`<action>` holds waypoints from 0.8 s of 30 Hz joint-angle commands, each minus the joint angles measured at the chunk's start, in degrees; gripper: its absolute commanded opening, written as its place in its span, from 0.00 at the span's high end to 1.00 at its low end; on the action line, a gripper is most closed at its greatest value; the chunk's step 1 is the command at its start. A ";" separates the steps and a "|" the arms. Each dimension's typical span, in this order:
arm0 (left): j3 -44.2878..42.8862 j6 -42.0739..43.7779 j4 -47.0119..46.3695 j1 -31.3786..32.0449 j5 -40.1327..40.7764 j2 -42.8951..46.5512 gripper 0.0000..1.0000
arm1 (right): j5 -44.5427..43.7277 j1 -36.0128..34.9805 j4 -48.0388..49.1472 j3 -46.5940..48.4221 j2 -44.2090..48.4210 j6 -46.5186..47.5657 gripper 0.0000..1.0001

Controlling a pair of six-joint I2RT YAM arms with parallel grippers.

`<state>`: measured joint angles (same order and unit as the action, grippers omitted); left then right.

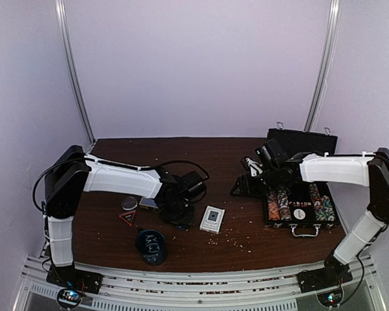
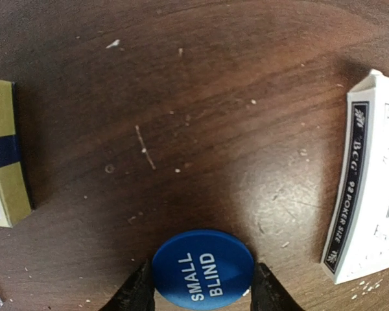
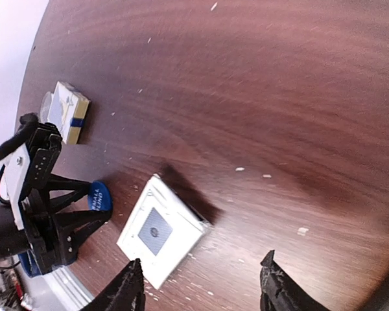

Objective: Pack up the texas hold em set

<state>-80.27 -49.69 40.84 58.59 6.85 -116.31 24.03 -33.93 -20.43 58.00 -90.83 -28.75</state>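
The left claw [image 2: 202, 278] is clenched on a blue round button marked SMALL BLIND [image 2: 203, 267]. One finger [image 2: 135, 293] lies against each side of its rim, down at the brown tabletop [image 2: 194, 97]. Whether the button is lifted clear of the wood cannot be told. To the right of this claw, near but apart, lies a white card deck [image 2: 366, 188] with a black band on its side. To the claw's left lies a gold deck with a blue stripe [image 2: 3, 155]. Pale crumbs dot the wood ahead of the fingers.

The right claw [image 3: 201, 259] is released and grasps nothing, with its fingers spread above the tabletop. The white deck sits beneath and just ahead of it, towards its left finger. The left claw with the blue button is farther off on that same side.

The black case [image 1: 301, 225] lies open on the tabletop to the right of the right claw, with its lid [image 1: 301, 139] standing up behind. Multicoloured chip rolls [image 1: 279, 204] fill its compartments. A dark round cup with white scribbles [image 1: 150, 246] stands on the near side of the left claw.
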 commanded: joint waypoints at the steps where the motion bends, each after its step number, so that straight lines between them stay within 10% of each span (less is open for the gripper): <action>1: 0.41 0.91 -2.08 1.24 -3.58 -2.00 0.54 | 7.64 -2.05 1.31 5.02 -6.56 -3.25 0.42; 24: 2.55 1.00 -7.04 3.59 -3.68 2.41 0.54 | 24.63 -7.34 8.85 12.37 -22.94 -13.74 0.53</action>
<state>-78.11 -49.34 35.86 61.08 5.65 -115.00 46.50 -40.14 -12.64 68.51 -111.42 -41.19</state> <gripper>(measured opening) 0.468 0.471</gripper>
